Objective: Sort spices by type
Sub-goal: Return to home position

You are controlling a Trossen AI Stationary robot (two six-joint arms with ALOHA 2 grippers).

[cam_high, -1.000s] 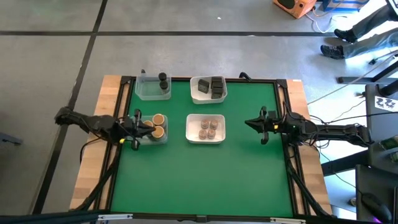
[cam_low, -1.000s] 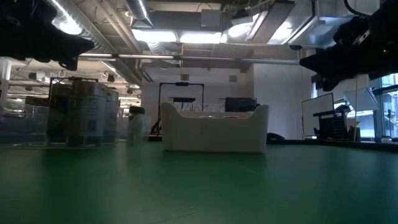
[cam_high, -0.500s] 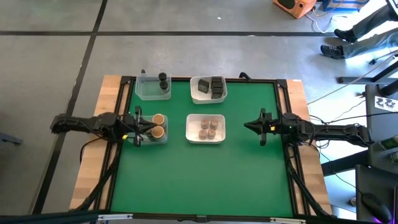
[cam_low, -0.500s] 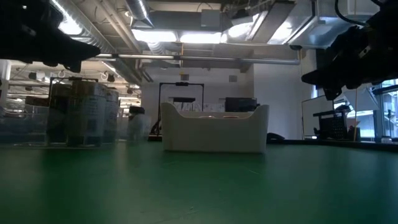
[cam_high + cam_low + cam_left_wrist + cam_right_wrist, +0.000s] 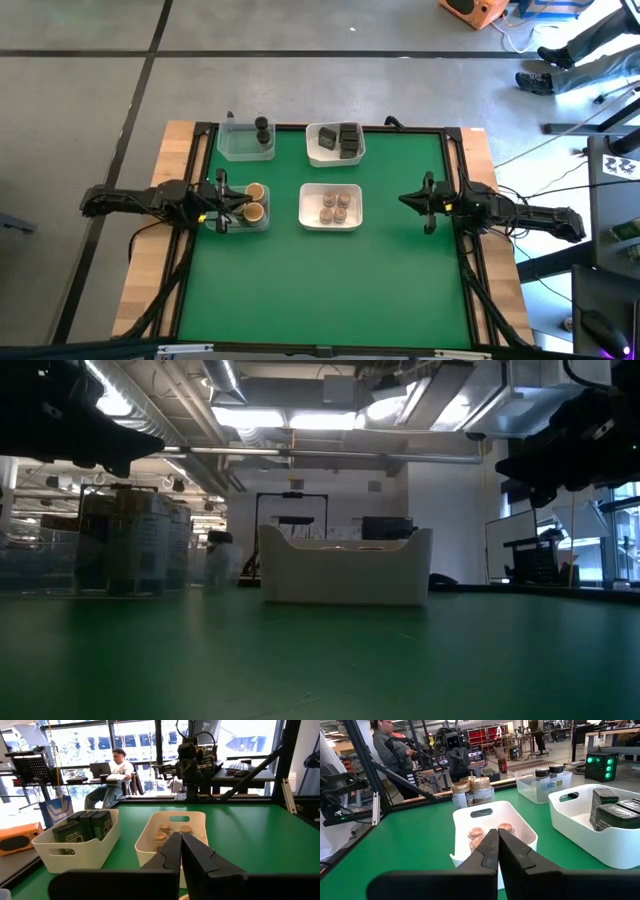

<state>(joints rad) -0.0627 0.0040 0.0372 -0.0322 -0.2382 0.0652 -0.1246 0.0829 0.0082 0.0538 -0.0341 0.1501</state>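
Spices (image 5: 334, 207) fill four bins (image 5: 330, 186); left end effector (image 5: 237, 203) and right end effector (image 5: 404, 200) hover, both closed.

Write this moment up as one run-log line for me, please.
left gripper: shut, empty, by tan-topped jars | right gripper: shut, empty, at right table edge | black cylinders, dark tins, brown jars: binned separately
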